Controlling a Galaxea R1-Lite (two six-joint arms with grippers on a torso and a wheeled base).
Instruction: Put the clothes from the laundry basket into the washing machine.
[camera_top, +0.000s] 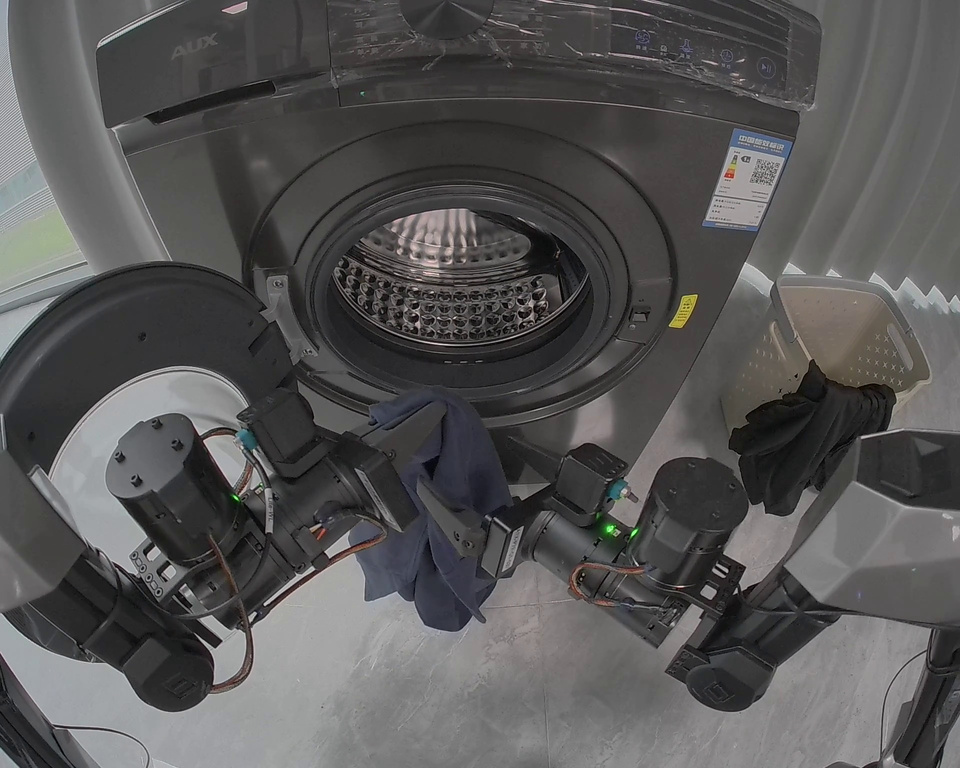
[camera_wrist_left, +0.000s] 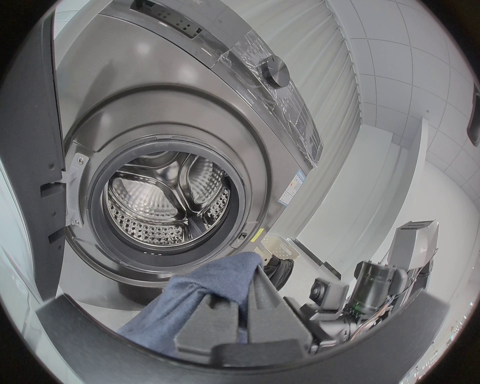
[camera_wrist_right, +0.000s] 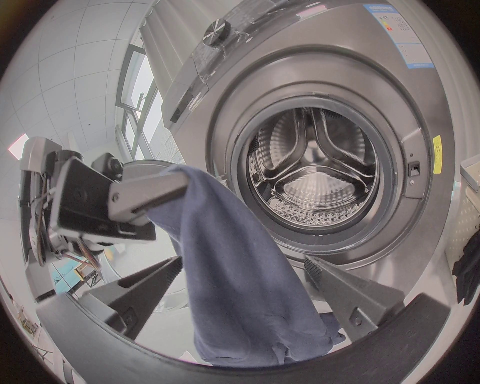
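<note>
Head view: left gripper (camera_top: 425, 418) is clamped on the blue garment (camera_top: 470, 460), which hangs lengthwise toward 6 o'clock; the drum (camera_top: 445, 285) gapes at 12 o'clock of it. Right gripper (camera_wrist_right: 241, 263) has its fingers spread wide astride the garment, gripping nothing.

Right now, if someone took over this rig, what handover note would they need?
Left gripper: shut on the blue garment, held in front of the open washing machine, just below the drum mouth.
Right gripper: open, fingers on either side of the hanging blue garment.
Black garment: draped over the laundry basket rim, right of the machine.
Done: no clothes visible in the drum.
Left: load the blue garment, then the black one.
</note>
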